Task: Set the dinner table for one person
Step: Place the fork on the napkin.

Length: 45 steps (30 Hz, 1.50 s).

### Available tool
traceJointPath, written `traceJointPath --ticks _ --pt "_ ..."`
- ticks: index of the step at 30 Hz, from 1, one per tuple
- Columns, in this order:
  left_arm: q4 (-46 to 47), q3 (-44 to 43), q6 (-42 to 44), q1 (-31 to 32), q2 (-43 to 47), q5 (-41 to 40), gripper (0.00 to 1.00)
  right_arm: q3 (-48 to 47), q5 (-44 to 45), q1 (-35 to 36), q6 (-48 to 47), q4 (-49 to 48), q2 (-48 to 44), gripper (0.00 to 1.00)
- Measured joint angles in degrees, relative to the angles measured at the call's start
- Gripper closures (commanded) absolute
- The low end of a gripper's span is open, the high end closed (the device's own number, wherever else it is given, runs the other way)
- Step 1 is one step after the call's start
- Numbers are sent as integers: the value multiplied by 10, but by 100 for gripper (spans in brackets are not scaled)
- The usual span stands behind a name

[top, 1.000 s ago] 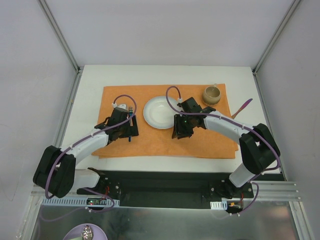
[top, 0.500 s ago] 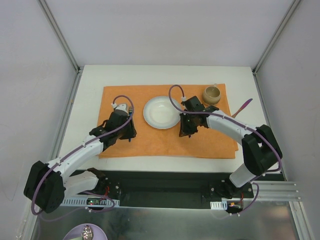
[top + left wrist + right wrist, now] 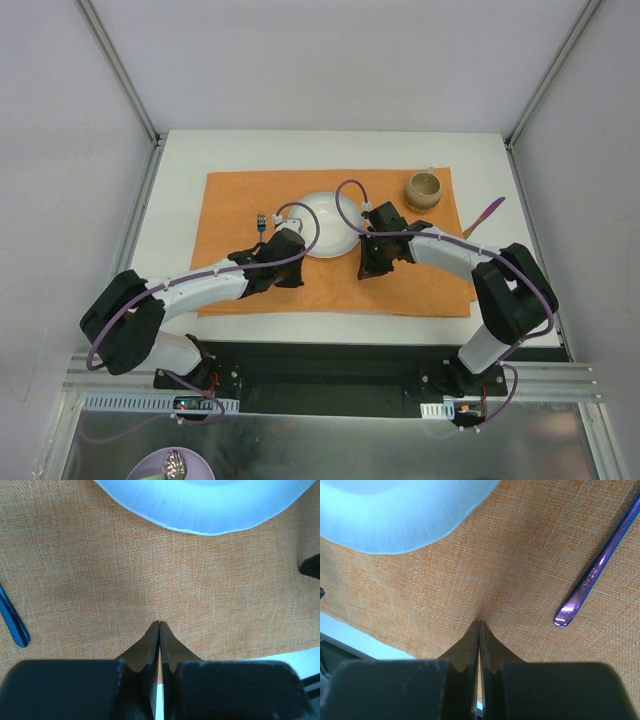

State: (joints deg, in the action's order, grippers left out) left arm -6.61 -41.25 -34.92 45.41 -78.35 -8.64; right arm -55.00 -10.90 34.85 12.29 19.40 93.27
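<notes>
On the table (image 3: 180,170), the cloth (image 3: 420,280) already carries plate (image 3: 325,215), cup (image 3: 423,188), blue utensil (image 3: 12,622) and purple utensil (image 3: 595,572), so little seems left; left gripper (image 3: 159,625) and right gripper (image 3: 479,624) are closed, empty, flanking the plate

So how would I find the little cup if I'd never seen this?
Start with the white table, then the big orange cloth spread on it. Look at the cloth's far right corner: the cup stands there. It is the only small, round, brown thing, unlike the flat white plate in the middle or the thin purple utensil nearby.
</notes>
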Motion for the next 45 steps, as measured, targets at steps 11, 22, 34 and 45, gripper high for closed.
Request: traceJointPath --ticks 11,22,34,45 --pt "26 29 -28 1 -42 7 100 20 7 13 1 -25 18 99" --pt "69 103 -72 17 16 8 100 31 16 17 1 -33 13 99" --pt "28 118 -72 32 69 5 82 35 71 21 -8 30 -52 88" --pt "-35 27 -22 34 174 -21 37 -115 158 -106 -41 103 -183 59"
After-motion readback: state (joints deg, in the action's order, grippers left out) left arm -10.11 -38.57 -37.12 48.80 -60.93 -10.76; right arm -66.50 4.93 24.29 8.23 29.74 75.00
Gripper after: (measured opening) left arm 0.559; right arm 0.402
